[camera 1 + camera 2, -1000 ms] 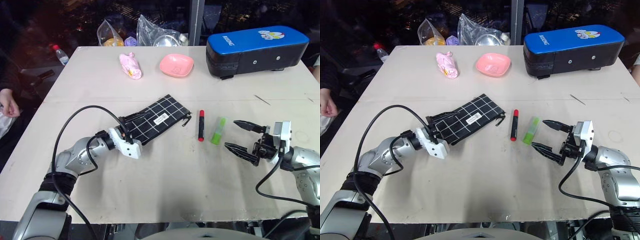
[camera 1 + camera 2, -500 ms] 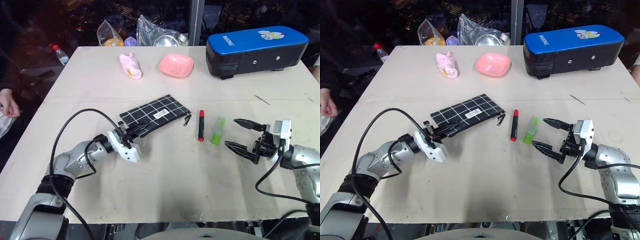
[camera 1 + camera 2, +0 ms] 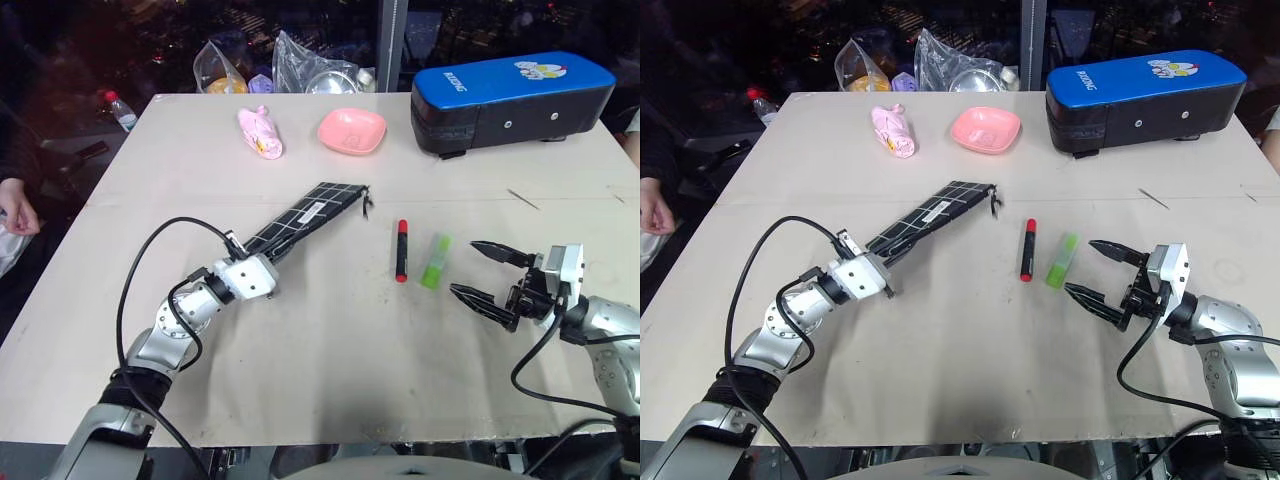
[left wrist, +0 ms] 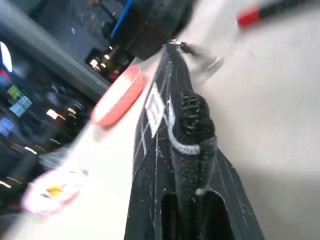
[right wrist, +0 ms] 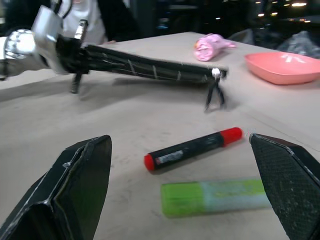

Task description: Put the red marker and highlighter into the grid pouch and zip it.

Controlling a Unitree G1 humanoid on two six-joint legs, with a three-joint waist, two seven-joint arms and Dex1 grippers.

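Observation:
The grid pouch (image 3: 310, 212) is lifted off the table and turned edge-on, its zipper pull (image 3: 366, 204) dangling at the far end. My left gripper (image 3: 252, 250) is shut on its near end, and in the left wrist view a black finger (image 4: 192, 131) presses on the pouch (image 4: 155, 125). To the pouch's right the red marker (image 3: 402, 250) and the green highlighter (image 3: 436, 261) lie side by side on the table. My right gripper (image 3: 463, 267) stands open just right of the highlighter, nothing between its fingers. The right wrist view shows marker (image 5: 192, 148) and highlighter (image 5: 215, 197) ahead.
A blue-topped black case (image 3: 510, 100) stands at the back right. A pink bowl (image 3: 352, 130) and a pink wrapped item (image 3: 260, 132) sit at the back, with plastic bags (image 3: 280, 62) behind them. A person's hand (image 3: 15, 208) is at the left edge.
My left gripper has shut on the pouch's near end and rolled, raising the pouch from flat to edge-on. The right gripper has stayed in place, open.

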